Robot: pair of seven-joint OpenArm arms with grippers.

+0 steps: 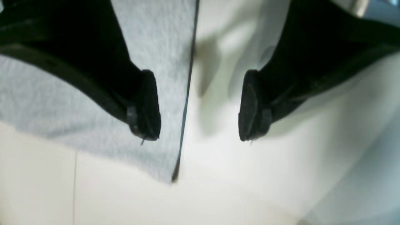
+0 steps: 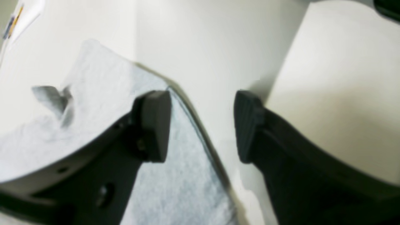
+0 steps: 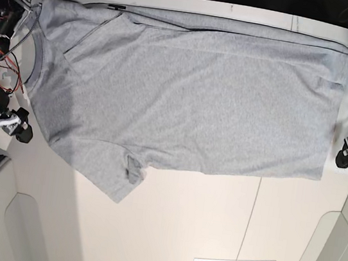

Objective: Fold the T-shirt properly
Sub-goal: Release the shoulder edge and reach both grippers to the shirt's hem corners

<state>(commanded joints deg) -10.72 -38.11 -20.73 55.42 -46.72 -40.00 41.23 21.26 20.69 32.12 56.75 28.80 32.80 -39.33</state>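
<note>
Lying flat on the white desk (image 3: 211, 233), plain side up, the grey T-shirt (image 3: 191, 100) sits between both arms. The left tool (image 1: 200, 106) and right tool (image 2: 203, 125) gape wide, holding nothing.

Grey T-shirt (image 3: 192, 94) flat on table, plain side up, top edge folded.

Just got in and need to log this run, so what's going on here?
A two-arm robot is set to fold a grey T-shirt spread flat on the table, plain side up. Nothing is gripped yet. The left gripper hangs open over the shirt's hem edge, and the right gripper hangs open over an edge at the collar end.
</note>
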